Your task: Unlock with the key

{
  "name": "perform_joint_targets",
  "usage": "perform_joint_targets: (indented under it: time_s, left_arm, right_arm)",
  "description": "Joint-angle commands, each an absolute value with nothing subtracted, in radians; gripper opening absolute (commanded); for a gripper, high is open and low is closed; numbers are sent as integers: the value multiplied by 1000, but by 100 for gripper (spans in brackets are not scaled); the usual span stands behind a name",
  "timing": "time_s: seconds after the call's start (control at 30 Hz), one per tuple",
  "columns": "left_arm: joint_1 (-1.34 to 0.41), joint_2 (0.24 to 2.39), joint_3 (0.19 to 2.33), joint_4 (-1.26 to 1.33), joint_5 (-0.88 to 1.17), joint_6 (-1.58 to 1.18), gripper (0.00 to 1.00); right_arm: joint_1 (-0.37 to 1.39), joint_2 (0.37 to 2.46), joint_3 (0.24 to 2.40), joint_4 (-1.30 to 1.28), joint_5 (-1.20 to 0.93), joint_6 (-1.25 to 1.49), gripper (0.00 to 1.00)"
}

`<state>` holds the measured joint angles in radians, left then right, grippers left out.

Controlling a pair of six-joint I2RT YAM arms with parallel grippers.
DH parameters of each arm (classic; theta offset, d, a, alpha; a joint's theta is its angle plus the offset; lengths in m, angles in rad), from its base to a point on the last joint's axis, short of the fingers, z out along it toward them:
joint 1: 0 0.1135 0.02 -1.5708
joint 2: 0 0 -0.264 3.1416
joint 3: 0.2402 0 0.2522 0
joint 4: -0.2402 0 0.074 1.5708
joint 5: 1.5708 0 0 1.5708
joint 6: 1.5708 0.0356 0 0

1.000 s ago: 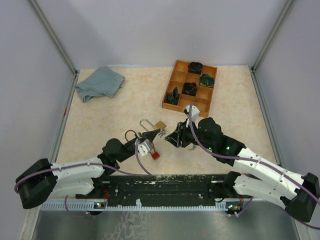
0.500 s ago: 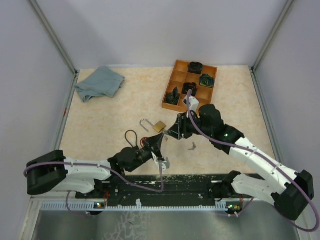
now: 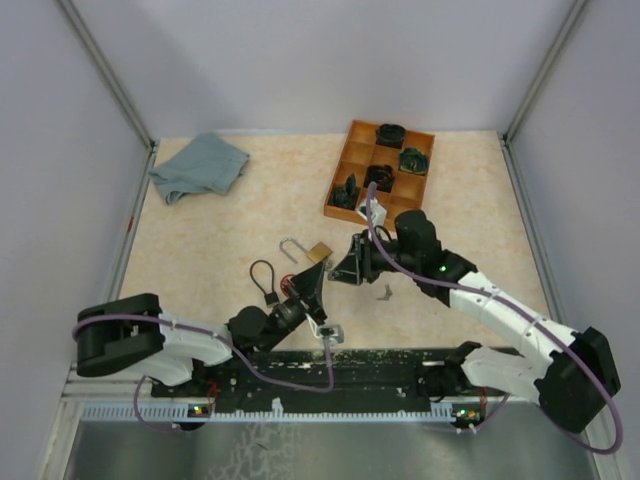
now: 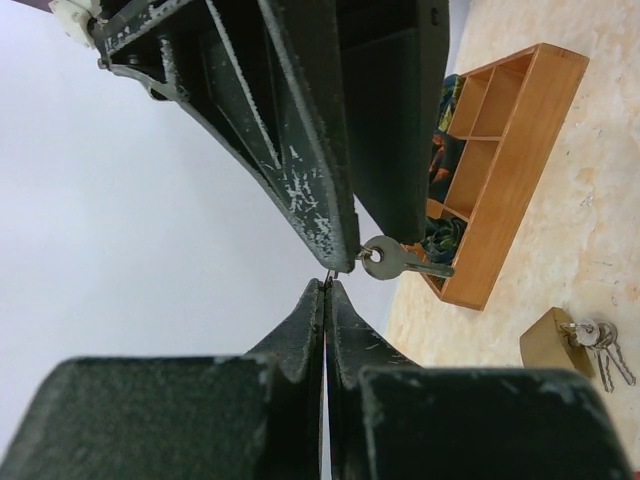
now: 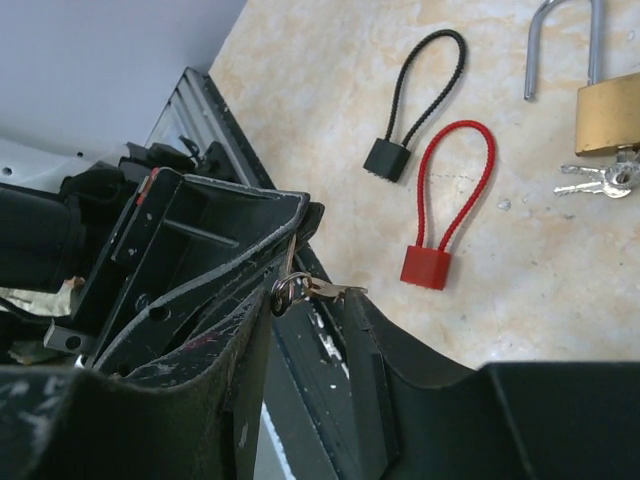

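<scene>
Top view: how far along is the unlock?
Done: the brass padlock lies with its shackle apparently open, key bunch in it. In hand: two keys on a ring hang in the air from the shut left claw, with the right claw around them, probably a handover. To do: the red cable lock and black cable lock lie closed, no key in either.

The padlock [image 5: 612, 115] runs off the right wrist view's edge, its shackle [image 5: 560, 45] off the top. Beyond the padlock, the right gripper [image 4: 372, 248] hides part of the tray [image 4: 520, 120]; its dark contents [image 4: 440, 235] are unidentifiable.
</scene>
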<state>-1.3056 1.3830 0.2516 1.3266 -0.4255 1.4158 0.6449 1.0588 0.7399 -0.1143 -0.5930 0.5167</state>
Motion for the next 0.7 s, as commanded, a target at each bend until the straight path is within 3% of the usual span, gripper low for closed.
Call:
perform_joint_targets:
  time_s: [0.0,0.67]
  left_arm:
    - [-1312,1364,243,1390,-419,1412,0]
    - [-1340,1336,237,1360,-422,1408,0]
  right_arm:
    - [640,1047,718,-2,-653,547,35]
    - [624,1012,692,132,-621,579,39]
